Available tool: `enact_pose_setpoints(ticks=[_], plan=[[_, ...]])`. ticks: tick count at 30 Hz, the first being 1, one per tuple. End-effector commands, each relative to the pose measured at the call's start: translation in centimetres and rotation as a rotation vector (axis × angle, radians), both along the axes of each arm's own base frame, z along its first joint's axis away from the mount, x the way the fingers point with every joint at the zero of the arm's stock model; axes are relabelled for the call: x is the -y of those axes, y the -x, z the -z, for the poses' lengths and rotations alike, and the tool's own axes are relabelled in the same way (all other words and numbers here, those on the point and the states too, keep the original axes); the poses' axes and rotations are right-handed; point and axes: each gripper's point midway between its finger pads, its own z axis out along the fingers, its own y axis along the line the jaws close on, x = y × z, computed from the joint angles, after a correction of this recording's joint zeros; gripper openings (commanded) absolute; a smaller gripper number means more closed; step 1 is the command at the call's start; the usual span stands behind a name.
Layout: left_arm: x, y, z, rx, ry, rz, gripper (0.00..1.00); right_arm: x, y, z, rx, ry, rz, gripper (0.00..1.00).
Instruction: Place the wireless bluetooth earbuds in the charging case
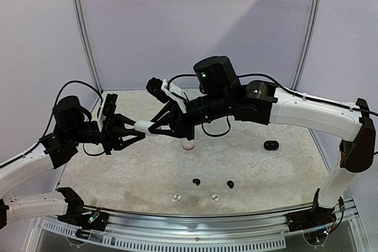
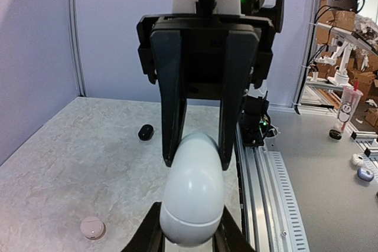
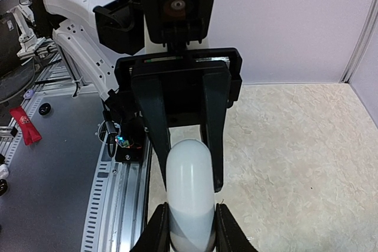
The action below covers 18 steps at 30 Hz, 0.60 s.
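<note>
A white pebble-like charging case (image 1: 143, 127) hangs in the air over the left part of the table, gripped from both ends. My left gripper (image 1: 133, 130) is shut on its left end and my right gripper (image 1: 157, 126) on its right end. In the left wrist view the case (image 2: 192, 199) shows a closed lid seam between my left gripper (image 2: 190, 216) fingers. The right wrist view shows the case (image 3: 189, 196) inside my right gripper (image 3: 190, 210). Two black earbuds (image 1: 196, 181) (image 1: 230, 184) and two white earbuds (image 1: 175, 197) (image 1: 215, 197) lie on the table near the front.
A black case (image 1: 271, 145) lies at the right of the table, seen too as the black case (image 2: 145, 131). A second white case (image 1: 188, 144) sits under the right arm, and shows as a round pale case (image 2: 93, 227). A metal rail (image 1: 195, 231) runs along the front edge.
</note>
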Motion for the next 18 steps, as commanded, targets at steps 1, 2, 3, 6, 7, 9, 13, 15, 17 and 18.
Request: enact_pose_setpoints(ticks=[1,2,3,6,7,9,13,15,17,18], plan=[[0.1,0.2,-0.8,0.036,0.016,0.01,0.0,-0.4,-0.9,-1.3,0.018,-0.033,0.048,0.29],[0.1,0.2,-0.9,0.039,0.017,0.008,0.0,-0.4,-1.1,-1.1,0.02,-0.028,0.059,0.36],[0.1,0.1,-0.9,0.038,0.016,0.006,0.0,-0.4,-1.3,-0.8,0.02,-0.019,0.068,0.41],[0.1,0.1,-1.2,0.045,0.021,0.004,0.0,-0.6,-1.6,-0.2,0.019,0.002,0.076,0.49],[0.1,0.2,-1.2,0.047,0.022,0.008,0.0,-0.7,-1.7,-0.1,0.02,0.006,0.079,0.5],[0.1,0.3,-1.1,0.05,0.017,0.017,0.0,-0.8,-2.0,0.2,0.027,0.012,0.09,0.51],[0.1,0.4,-1.0,0.049,0.008,0.017,0.0,-0.6,-2.6,0.1,0.045,0.021,0.122,0.51],[0.1,0.4,-0.8,0.07,-0.001,0.021,0.0,-0.4,-3.0,0.0,0.054,0.026,0.147,0.52],[0.1,0.7,-0.4,0.095,-0.023,0.036,0.0,-0.2,-3.4,-0.2,0.061,0.027,0.171,0.52],[0.1,0.8,0.0,0.107,-0.04,0.038,0.0,-0.1,-3.6,-0.4,0.061,0.026,0.179,0.52]])
